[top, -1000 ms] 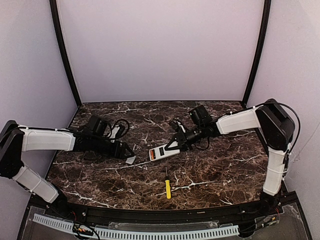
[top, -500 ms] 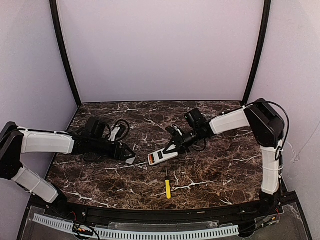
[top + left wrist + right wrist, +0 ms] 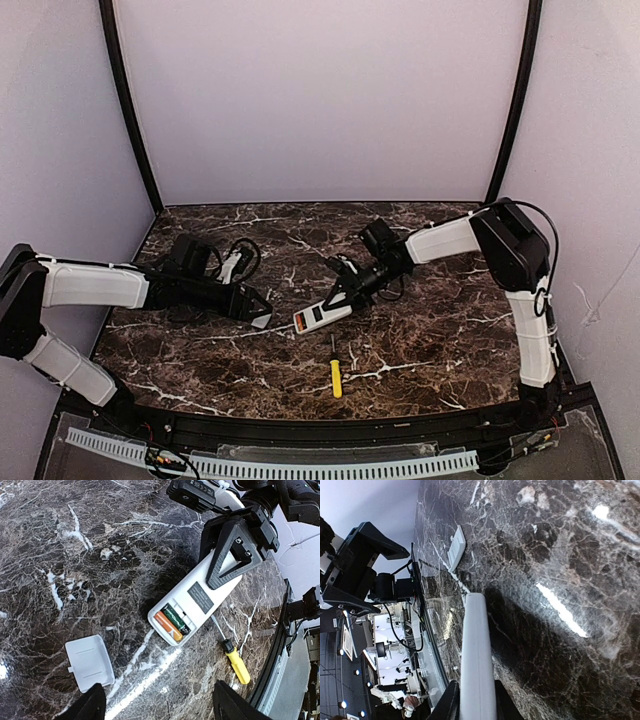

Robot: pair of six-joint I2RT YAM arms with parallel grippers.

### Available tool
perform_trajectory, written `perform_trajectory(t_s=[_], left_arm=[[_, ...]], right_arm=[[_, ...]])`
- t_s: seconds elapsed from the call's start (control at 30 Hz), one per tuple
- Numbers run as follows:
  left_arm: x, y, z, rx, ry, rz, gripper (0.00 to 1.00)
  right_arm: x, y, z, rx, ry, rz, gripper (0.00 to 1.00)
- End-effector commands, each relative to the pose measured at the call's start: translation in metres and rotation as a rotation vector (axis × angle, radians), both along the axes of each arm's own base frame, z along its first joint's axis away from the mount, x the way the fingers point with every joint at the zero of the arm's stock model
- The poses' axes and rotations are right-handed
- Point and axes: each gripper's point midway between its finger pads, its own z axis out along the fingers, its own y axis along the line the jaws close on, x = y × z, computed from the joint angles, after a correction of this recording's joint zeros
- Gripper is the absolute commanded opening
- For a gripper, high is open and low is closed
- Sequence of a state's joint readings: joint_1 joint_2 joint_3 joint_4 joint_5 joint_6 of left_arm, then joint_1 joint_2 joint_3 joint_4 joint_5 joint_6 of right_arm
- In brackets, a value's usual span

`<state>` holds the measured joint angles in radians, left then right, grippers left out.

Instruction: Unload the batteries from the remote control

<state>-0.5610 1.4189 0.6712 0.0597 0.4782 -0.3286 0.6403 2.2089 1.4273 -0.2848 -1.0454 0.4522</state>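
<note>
The white remote control point(image 3: 322, 312) lies near the table's middle with its battery bay open. In the left wrist view the remote control point(image 3: 197, 602) shows an orange battery point(image 3: 167, 626) and a green-black battery point(image 3: 177, 619) side by side in the bay. My right gripper point(image 3: 345, 291) is shut on the remote's far end; in its own view the remote's edge point(image 3: 476, 650) runs between the fingers point(image 3: 447, 702). My left gripper point(image 3: 262, 308) is open, just left of the remote, over the white cover piece point(image 3: 262, 321), which also shows in the left wrist view point(image 3: 89, 661).
A yellow-handled screwdriver point(image 3: 335, 372) lies in front of the remote, also seen in the left wrist view point(image 3: 235, 662). Black cables point(image 3: 235, 258) lie in front of the left arm. The table's front edge point(image 3: 330, 415) is close below.
My right gripper has slid the remote a little to the left and nearer. The right arm's elbow has swung inward. The left arm has barely moved.
</note>
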Motion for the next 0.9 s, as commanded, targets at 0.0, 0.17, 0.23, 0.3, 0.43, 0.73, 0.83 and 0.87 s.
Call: perform_trajectory(t_s=[0.0,0.17,0.23,0.3,0.43,0.73,0.83,0.87], left_arm=[[-0.002,-0.001,0.002,-0.004,-0.021,-0.017,0.73],[0.0,-0.002,0.002,0.0,-0.019,-0.011,0.73],[0.001,-0.001,0.001,0.005,-0.019,-0.008,0.72],[0.001,-0.001,0.001,0.011,-0.018,-0.005,0.72],[0.001,0.001,0.0,0.02,-0.02,-0.002,0.72],[-0.001,0.0,0.004,0.043,-0.03,-0.008,0.71],[-0.004,-0.002,0.005,0.06,-0.027,-0.012,0.71],[-0.005,-0.002,0.007,0.069,-0.025,-0.013,0.71]], right_arm=[[0.005,-0.006,-0.011,-0.064,-0.028,-0.002,0.29],[0.01,-0.014,-0.015,-0.112,-0.045,-0.018,0.51],[0.012,-0.017,-0.016,-0.13,-0.053,-0.024,0.58],[0.014,-0.021,-0.016,-0.154,-0.067,-0.033,0.64],[0.018,-0.03,-0.014,-0.207,-0.097,-0.05,0.73],[0.028,-0.059,-0.007,-0.367,-0.183,-0.107,0.95],[0.028,-0.066,-0.002,-0.395,-0.206,-0.117,0.98],[0.027,-0.068,0.0,-0.405,-0.213,-0.123,0.98]])
